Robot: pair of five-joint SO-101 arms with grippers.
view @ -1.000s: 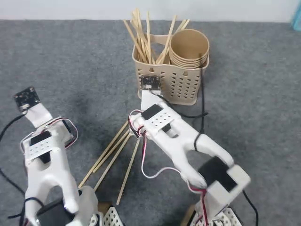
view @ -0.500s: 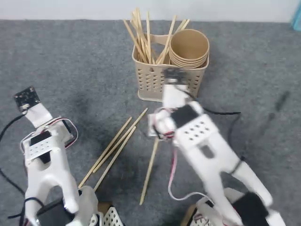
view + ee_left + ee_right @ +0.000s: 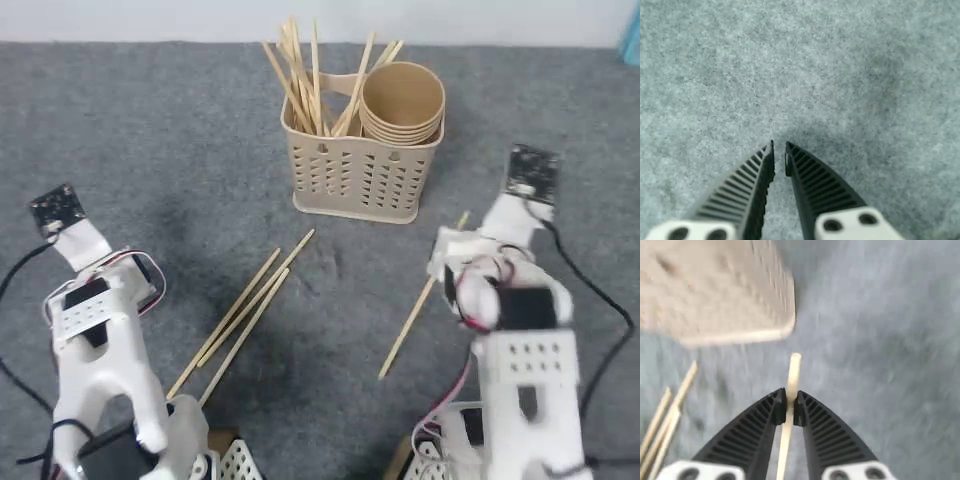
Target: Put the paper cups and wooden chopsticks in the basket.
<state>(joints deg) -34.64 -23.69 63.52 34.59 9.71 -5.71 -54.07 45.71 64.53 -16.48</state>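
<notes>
The beige slotted basket [image 3: 355, 175] stands at the back centre. It holds a stack of paper cups [image 3: 402, 100] and several upright wooden chopsticks [image 3: 305, 75]. My right gripper [image 3: 453, 240] is to the right of the basket, shut on one chopstick [image 3: 415, 315] near its far end. In the right wrist view the right gripper [image 3: 789, 396] pinches that chopstick [image 3: 793, 367], with the basket [image 3: 715, 290] beyond it. Three loose chopsticks [image 3: 245, 310] lie on the grey mat. My left gripper [image 3: 779, 149] hovers shut over bare mat at the left.
The grey mat [image 3: 150, 140] covers the whole table. The left arm's white body [image 3: 95, 330] stands at the front left. Loose chopsticks [image 3: 662, 427] lie off to one side of the right gripper.
The right arm has swung from in front of the basket to its right, carrying one chopstick away from the loose group. The left arm has not moved.
</notes>
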